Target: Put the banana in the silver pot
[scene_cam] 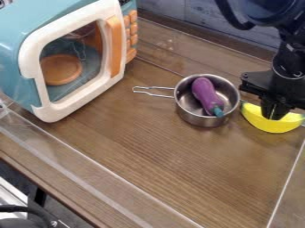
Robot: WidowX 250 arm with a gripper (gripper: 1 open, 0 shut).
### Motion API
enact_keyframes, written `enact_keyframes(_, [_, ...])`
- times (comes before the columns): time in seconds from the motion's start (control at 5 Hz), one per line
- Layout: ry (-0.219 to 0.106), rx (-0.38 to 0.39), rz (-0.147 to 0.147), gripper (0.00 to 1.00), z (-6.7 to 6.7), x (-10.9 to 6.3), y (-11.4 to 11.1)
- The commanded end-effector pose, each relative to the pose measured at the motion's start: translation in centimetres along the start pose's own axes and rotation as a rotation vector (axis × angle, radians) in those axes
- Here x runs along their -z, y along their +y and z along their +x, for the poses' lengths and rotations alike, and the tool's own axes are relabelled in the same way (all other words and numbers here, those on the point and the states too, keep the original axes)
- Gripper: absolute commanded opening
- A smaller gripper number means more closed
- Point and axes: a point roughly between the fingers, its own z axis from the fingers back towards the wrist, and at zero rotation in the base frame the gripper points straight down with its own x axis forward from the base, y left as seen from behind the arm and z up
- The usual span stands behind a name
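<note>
The silver pot [187, 106] stands at the middle right of the wooden table, its thin wire handle pointing left. Inside it lies a purple eggplant [208, 94]. The banana [276, 124] is a bright yellow curve lying on the table just right of the pot. My black gripper [276, 113] hangs straight over the banana, pointing down, with its tips at or just above the banana's top. The dark fingers blend together, so I cannot tell how far apart they are or whether they hold the banana.
A teal and cream toy microwave [66, 53] stands at the back left with its door closed. A clear raised rim [143, 191] runs along the table's front and right edges. Bare wood lies in front of the pot.
</note>
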Motion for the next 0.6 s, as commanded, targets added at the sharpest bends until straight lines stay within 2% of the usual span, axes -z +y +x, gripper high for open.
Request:
enact_keyframes(0.0, [-0.052, -0.013, -0.022, 0.00, 1.54, -1.77, 0.10])
enact_keyframes(0.4, [-0.041, 0.000, -0.016, 0.00, 1.74, -2.55, 0.74])
